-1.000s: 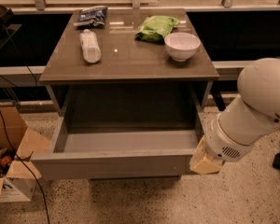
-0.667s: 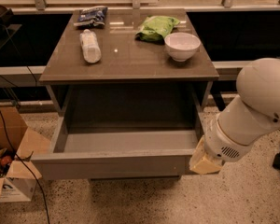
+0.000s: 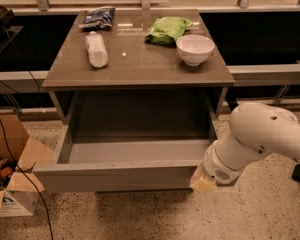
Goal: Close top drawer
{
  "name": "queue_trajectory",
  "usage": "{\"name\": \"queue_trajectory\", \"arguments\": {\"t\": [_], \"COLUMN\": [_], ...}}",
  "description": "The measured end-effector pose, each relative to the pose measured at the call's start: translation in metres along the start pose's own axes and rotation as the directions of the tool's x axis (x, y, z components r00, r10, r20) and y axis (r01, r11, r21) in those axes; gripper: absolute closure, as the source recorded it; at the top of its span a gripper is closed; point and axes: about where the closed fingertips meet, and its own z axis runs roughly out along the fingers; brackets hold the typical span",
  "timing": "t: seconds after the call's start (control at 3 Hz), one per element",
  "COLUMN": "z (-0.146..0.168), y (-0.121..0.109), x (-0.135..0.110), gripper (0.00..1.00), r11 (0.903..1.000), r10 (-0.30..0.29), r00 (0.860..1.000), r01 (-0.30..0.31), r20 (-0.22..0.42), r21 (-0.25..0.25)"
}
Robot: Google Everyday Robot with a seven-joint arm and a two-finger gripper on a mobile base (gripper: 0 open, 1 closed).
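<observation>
1. Standing pulled far out of its cabinet: wide, shallow grey top drawer (image 3: 115, 176), plain flat front towards the camera.
2. Crowding the drawer's front right corner: bulky white robot arm (image 3: 260, 139) with cream-tipped gripper (image 3: 204, 183) (grip state impossible to tell).
3. Resting on the brown tabletop (image 3: 140, 66) above: white plastic bottle (image 3: 96, 49) on its side, dark blue snack bag (image 3: 97, 18), crumpled green bag (image 3: 167, 29), round white bowl (image 3: 195, 49).
4. Sitting on the floor at left, near the drawer's corner: open cardboard box (image 3: 10, 184).

gripper (image 3: 203, 184) in view, by top drawer (image 3: 115, 177) r. corner

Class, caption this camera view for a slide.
Top drawer stands open, gripper at its front right corner.
</observation>
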Motion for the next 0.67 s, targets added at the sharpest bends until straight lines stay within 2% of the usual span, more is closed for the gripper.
{"name": "queue_trajectory", "arguments": {"t": [0.33, 0.67], "z": [0.026, 0.034], "y": [-0.020, -0.034], "x": [0.005, 0.005], "gripper": [1.00, 1.00], "r11": [0.9998, 0.9995], "r10": [0.019, 0.025], "r00": [0.999, 0.999], "r01": [-0.019, -0.026], "r20": [0.031, 0.045], "r21": [0.009, 0.020]}}
